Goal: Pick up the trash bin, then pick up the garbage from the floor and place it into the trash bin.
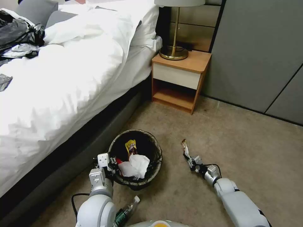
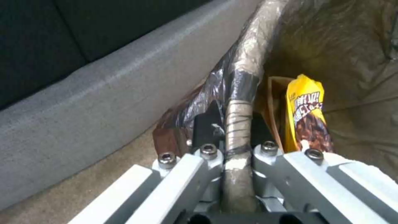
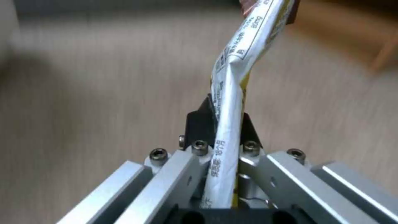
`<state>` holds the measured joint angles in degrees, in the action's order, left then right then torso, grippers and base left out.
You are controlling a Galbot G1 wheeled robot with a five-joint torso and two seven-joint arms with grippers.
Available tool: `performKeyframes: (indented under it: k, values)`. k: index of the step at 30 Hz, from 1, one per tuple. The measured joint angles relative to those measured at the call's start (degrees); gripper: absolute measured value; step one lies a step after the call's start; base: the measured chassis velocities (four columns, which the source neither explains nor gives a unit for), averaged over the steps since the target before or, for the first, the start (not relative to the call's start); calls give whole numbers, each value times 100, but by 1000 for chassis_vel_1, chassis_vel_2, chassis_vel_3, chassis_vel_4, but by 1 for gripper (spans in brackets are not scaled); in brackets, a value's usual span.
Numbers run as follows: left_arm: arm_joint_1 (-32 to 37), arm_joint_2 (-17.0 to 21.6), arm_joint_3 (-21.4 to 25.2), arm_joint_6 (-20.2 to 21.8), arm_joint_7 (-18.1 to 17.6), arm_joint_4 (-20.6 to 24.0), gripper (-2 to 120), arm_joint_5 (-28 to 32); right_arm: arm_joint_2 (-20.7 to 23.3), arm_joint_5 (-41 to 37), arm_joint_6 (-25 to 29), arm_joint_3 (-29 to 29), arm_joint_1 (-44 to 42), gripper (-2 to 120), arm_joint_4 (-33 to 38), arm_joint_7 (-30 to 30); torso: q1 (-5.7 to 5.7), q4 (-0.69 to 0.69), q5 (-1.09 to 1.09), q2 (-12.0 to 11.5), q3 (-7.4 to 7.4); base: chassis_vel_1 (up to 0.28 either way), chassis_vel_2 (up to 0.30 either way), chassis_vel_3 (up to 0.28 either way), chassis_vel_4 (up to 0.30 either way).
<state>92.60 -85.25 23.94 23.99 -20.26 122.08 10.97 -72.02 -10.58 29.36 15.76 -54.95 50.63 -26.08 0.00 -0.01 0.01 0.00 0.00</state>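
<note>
L gripper jaws clamped on the bag-lined rim of the trash bin, which sits on the carpet beside the bed frame w/ a yellow wrapper and tissue wad inside. R gripper jaws pinched on a long snack wrapper, low over the carpet, right of the bin and apart from it. Risks, as judged: thin wrapper may slip from the pinch or drop short of the rim; one-sided rim grip on slick liner could tilt the bin and spill contents; clear bottle by the robot base not yet collected.
</note>
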Motion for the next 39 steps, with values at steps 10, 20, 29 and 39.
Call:
performKeyframes:
  k: [10, 20, 29, 39]
  values:
    - [-6, -14, -21, -2, 1, -84, 0, 15, 348, -337, 43, -11, -1195, 0, 3825, 69, 0, 0, 1, 0, 0, 0, 0, 0, 0]
    - [0, -52, -116, -8, 3, -97, 0, -4, 317, 5, -76, -952, -1803, 0, 5290, 36, 0, 1, -2, 0, 0, 0, 0, 0, 0]
    - [11, -63, -191, -8, 3, -57, 0, -3, 199, 307, -87, -1539, -1713, 0, 4813, 180, 0, 0, -1, 0, 0, 0, 0, 0, 0]
    - [37, -84, -233, -9, 3, -16, 0, -4, 33, 327, -196, -1679, -1400, 0, 4193, 383, 0, 1, -1, 0, 0, 0, 0, 0, 0]
